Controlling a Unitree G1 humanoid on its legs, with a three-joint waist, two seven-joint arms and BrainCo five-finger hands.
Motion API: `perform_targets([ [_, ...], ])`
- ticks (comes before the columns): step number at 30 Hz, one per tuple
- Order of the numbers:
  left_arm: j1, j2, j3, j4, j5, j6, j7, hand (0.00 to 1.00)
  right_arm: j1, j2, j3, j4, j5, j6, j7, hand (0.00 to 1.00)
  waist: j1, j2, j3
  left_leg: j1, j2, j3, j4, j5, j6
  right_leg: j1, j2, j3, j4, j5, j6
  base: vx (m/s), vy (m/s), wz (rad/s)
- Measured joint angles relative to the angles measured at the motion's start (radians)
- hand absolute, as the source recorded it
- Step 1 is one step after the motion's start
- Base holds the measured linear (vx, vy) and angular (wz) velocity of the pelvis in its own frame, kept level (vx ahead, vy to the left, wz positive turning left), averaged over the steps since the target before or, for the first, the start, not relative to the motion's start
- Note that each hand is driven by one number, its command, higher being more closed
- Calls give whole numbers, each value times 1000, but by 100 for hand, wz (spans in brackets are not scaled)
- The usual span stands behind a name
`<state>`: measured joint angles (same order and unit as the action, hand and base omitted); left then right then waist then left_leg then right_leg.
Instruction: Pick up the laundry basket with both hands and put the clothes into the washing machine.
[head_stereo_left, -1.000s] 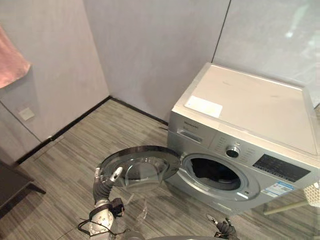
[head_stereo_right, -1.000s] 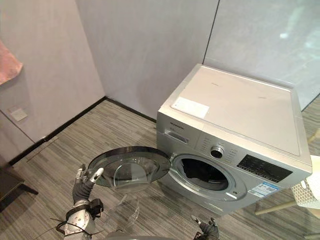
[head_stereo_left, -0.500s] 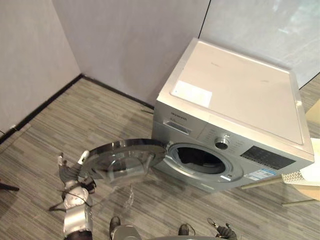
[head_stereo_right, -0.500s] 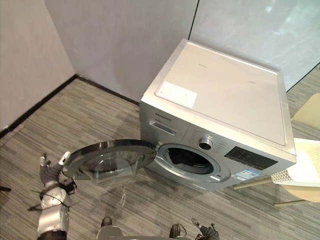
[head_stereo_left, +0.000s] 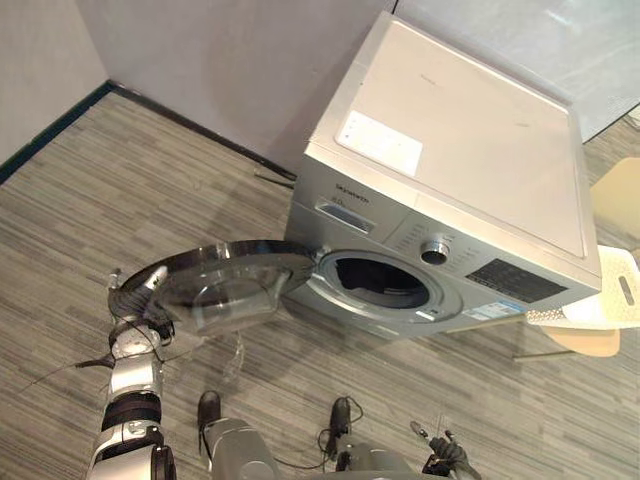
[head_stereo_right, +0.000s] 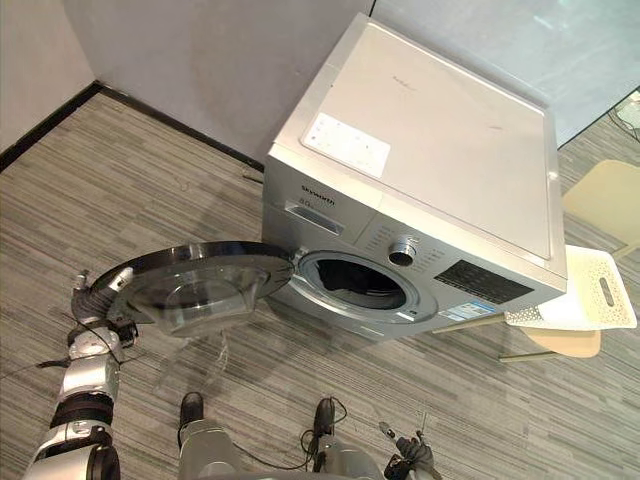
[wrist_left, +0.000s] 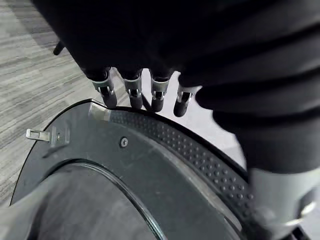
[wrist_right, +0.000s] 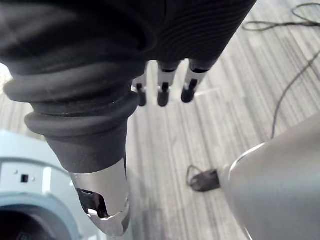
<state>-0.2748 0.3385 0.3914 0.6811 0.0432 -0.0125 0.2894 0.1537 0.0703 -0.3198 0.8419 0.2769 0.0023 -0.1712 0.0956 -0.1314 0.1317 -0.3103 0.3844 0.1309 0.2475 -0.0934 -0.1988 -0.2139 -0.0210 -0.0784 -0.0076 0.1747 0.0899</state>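
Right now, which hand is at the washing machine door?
The left hand: its fingers rest against the dark rim of the open door. The right hand hangs free above the floor, touching nothing.

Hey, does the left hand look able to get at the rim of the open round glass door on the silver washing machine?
Probably yes. The left hand sits right at the outer rim of the open round glass door, its straight fingers at the dark edge, with nothing between them.

Bare laundry corner: washing machine (head_stereo_left: 450, 190), striped wood-look floor (head_stereo_left: 120, 180), plain grey walls (head_stereo_left: 220, 60).
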Motion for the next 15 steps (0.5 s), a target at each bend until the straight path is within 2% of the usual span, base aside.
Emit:
perform_targets([
  [1,4,-17,0,24,9,-6,-4,0,0,0,-13,2,0,2,0,0,2,2,1,7,-3,7,-1,-1,-1,3,-4,1,0,0,0,-48,0,-4],
  [3,50,-75,5,55,10,-34,-4,0,-10,1,-52,15,-1,6,1,0,2,29,19,39,-22,14,-12,-1,-2,21,-19,3,0,0,0,-87,18,-7],
  [6,140,-139,4,89,6,-53,-5,0,-36,1,-91,47,-4,12,1,0,3,52,20,99,-59,15,-71,-1,-2,46,-38,16,-6,-1,0,-60,16,-11],
  [8,179,-163,-2,118,7,-54,-15,0,-40,3,-97,47,-6,21,1,0,2,47,15,123,-89,14,-96,2,-2,60,-61,22,-12,-45,13,-17,-2,0],
  [9,198,-173,-22,146,7,-54,-28,0,-43,0,-111,53,-11,25,1,0,1,52,12,140,-103,8,-109,13,-5,67,-72,20,-13,-88,20,13,-39,7],
  [12,252,-197,-86,218,9,-38,-66,0,-50,-2,-143,78,-12,26,2,0,1,68,-1,187,-119,7,-181,49,0,73,-76,22,-10,-104,27,8,-28,1],
  [15,284,-222,-234,274,17,23,-98,0,-51,-13,-147,120,-12,27,2,0,-7,69,-20,223,-156,7,-246,90,19,85,-105,22,-11,-114,47,24,38,11],
])
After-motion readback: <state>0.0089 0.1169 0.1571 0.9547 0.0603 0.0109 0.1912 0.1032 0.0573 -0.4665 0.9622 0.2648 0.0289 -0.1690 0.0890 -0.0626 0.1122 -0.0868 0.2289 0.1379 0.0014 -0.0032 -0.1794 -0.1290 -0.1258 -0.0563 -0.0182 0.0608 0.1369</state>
